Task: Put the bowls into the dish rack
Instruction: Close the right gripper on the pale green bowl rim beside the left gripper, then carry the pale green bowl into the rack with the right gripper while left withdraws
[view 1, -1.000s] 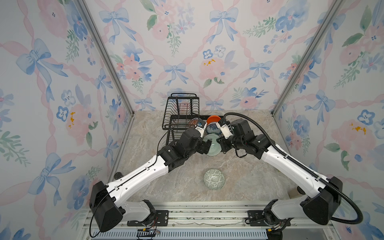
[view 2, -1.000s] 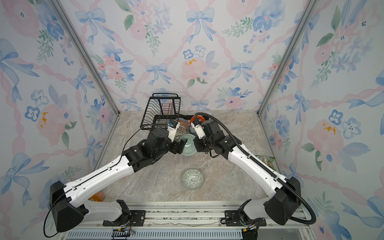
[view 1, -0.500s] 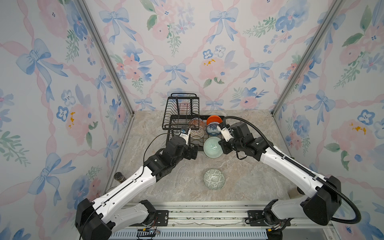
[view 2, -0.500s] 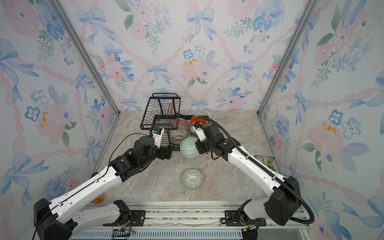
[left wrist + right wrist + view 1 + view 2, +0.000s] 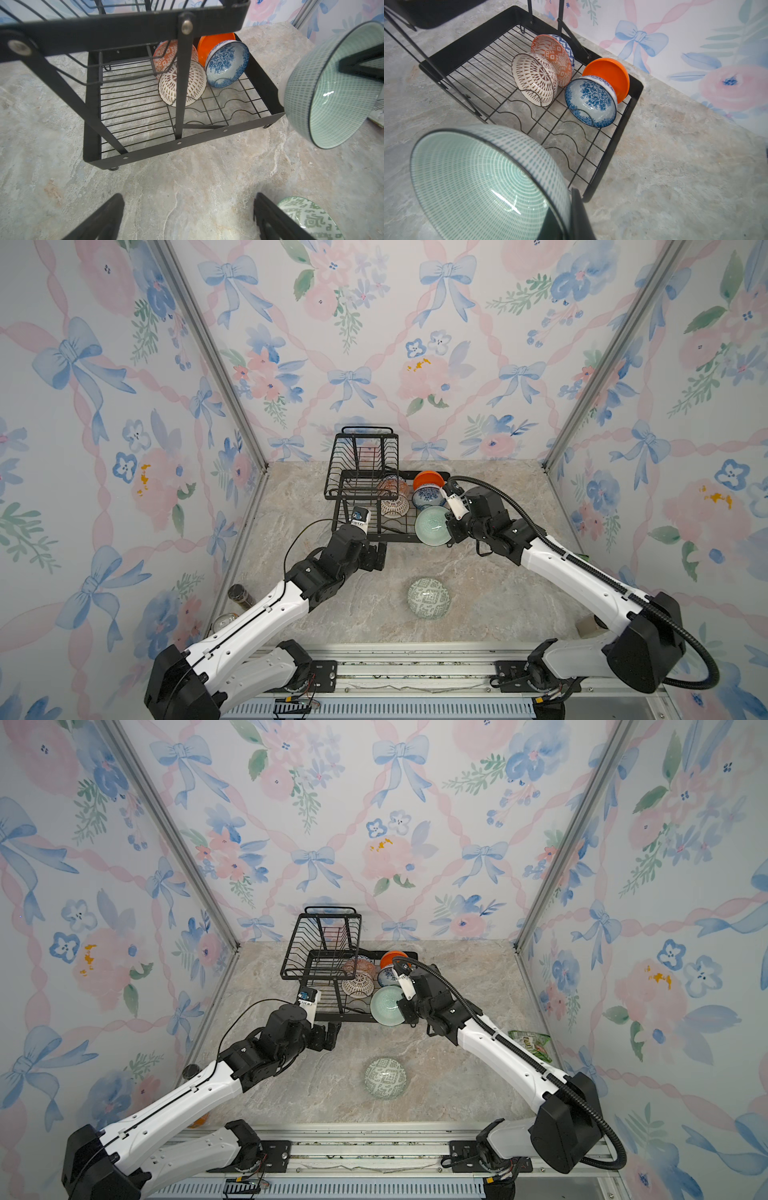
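We're in a booth papered on three sides with pink blooms and blue bows, aluminium posts in the far corners, and a grey-beige marble-look tabletop underneath. A metal rail runs along the near edge.

The black wire dish rack sits at the far middle. Five bowls stand on edge in the right side of its low tray: the orange bowl farthest, the blue floral bowl in front of it, and to their left a blue-and-white patterned bowl behind the red-orange patterned bowl, itself behind the brown-lattice bowl.

The right gripper is pinched tight on the rim of the pale mint bowl, holding it on edge at the tray's near right corner.

The left gripper hangs low over bare marble near the tray's near left corner, fingers spread wide and holding nothing.

The grey-green geometric bowl lies alone on the table, well nearer than the rack.
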Controlling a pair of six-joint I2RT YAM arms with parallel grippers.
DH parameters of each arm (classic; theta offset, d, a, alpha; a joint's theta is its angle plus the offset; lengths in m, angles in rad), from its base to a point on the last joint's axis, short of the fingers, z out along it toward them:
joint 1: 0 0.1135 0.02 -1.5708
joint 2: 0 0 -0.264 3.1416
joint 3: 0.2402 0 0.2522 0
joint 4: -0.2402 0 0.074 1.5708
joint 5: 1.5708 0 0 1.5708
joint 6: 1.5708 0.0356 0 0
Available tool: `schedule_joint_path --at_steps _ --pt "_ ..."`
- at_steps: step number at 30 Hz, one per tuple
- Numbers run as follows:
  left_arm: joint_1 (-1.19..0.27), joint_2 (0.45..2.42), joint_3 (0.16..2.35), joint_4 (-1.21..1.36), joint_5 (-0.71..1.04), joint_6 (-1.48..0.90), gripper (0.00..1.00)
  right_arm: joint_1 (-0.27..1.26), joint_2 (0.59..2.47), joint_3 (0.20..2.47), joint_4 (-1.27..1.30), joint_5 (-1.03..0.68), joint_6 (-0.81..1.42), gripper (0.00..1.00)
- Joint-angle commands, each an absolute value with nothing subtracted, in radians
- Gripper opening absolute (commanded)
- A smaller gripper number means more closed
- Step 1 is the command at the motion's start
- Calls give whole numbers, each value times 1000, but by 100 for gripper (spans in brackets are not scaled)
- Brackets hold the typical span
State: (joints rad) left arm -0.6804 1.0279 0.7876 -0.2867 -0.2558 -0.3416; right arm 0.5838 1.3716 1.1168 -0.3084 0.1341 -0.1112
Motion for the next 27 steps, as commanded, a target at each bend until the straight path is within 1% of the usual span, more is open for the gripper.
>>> schedule_joint_path --at_steps 1,4,8,18,26,27 --pt "-668 1010 777 -291 -236 -354 98 573 1348 1082 -133 226 -185 0" --pt "-663 1003 767 -289 -232 -354 98 568 1357 1015 13 276 -254 0" --pt "-659 987 756 -287 -226 -356 98 547 1395 985 138 281 -302 0" --pt "-650 975 744 -279 -215 -354 98 520 1515 1025 243 312 -387 0" --pt "-638 991 744 -253 -194 -345 98 518 1583 981 437 366 -465 0" --pt "-637 991 716 -253 -194 -344 98 518 1591 976 457 371 -475 0"
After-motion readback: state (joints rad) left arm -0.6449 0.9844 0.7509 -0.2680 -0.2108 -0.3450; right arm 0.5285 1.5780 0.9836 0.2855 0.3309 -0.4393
